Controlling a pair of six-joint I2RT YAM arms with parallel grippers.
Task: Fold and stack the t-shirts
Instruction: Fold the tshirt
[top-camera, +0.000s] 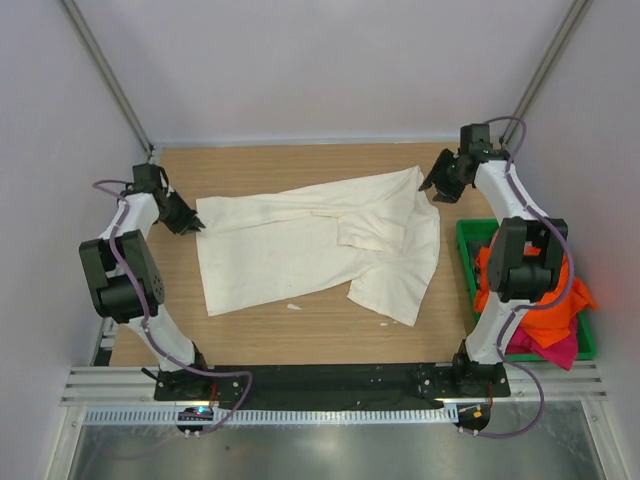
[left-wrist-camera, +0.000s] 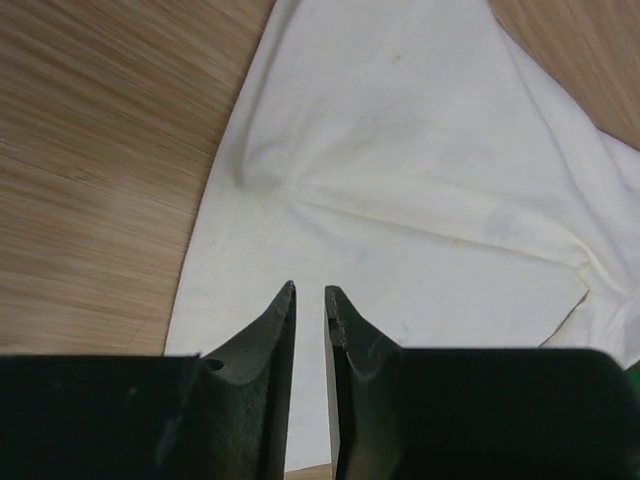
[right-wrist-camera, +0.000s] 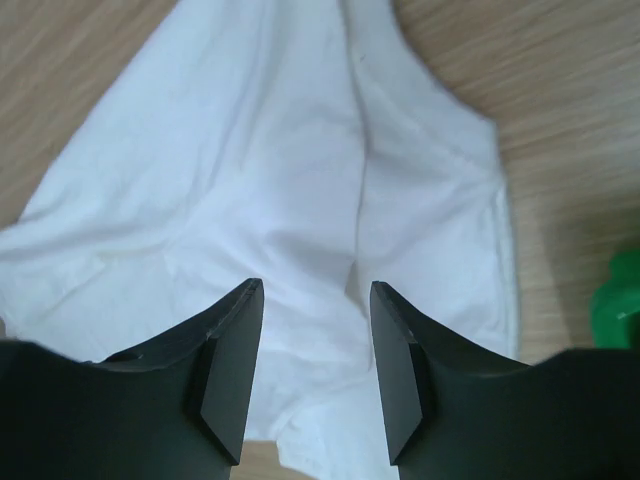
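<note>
Desk (top-camera: 300, 340): cream t-shirt (top-camera: 290, 255) lies spread across the middle, right part doubled over. Orange t-shirt (top-camera: 560, 320) and magenta t-shirt (top-camera: 558, 352) sit in green bin (top-camera: 465, 240) at the right.

I read this as the first fold on the cream one.
- Left tool (left-wrist-camera: 309, 292): at its left edge, narrow gap, empty.
- Right tool (right-wrist-camera: 316, 288): over the far right corner, moderately wide, empty.

Next: pinch both edges, lift evenly.

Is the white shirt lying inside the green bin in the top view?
No, the white shirt lies spread on the wooden table, beside the green bin, which holds orange cloth.
</note>
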